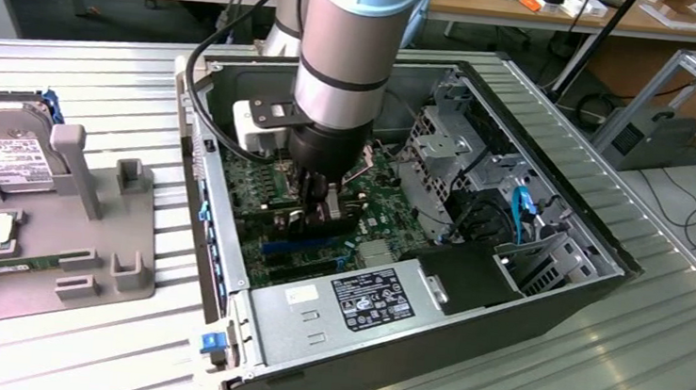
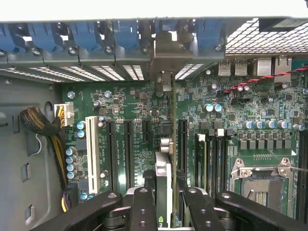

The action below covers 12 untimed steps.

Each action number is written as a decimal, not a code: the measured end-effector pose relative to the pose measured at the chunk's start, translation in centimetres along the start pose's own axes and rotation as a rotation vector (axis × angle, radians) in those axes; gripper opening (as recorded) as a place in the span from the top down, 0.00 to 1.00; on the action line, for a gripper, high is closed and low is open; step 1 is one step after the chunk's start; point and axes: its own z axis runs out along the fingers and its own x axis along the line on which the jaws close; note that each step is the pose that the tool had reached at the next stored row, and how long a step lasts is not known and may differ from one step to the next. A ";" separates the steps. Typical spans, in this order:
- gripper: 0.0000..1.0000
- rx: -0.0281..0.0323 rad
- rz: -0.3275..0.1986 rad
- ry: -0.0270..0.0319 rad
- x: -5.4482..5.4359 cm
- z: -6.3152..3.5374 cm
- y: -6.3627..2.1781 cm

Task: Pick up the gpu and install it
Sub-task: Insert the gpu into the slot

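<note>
green motherboard (image 2: 144,110), blue clips (image 2: 115,36), black fingers (image 2: 143,207).

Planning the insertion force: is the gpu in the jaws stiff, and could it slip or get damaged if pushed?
The gpu looks like a thin rigid board, so probably stiff. Held edge-on between the jaws, it might tilt if pushed off-axis. Its exposed parts look fragile against the motherboard.

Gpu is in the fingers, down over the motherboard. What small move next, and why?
Probably a short, straight push down. In the wrist view the gripper is shut on the gpu, held edge-on among the black slots of the motherboard, its bracket end toward the case's rear openings. Whether it is already seated, I cannot tell.
</note>
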 end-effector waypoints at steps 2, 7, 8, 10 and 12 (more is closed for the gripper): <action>0.73 -0.0001 0.000 0.0002 0.0 0.06 0.00; 0.73 -0.0002 0.000 0.0018 0.0 0.21 0.00; 0.73 -0.0001 0.000 0.0017 0.0 0.23 0.00; 0.73 0.0000 0.000 0.0016 0.0 0.28 0.00; 0.73 -0.0001 0.000 0.0015 0.0 0.35 0.01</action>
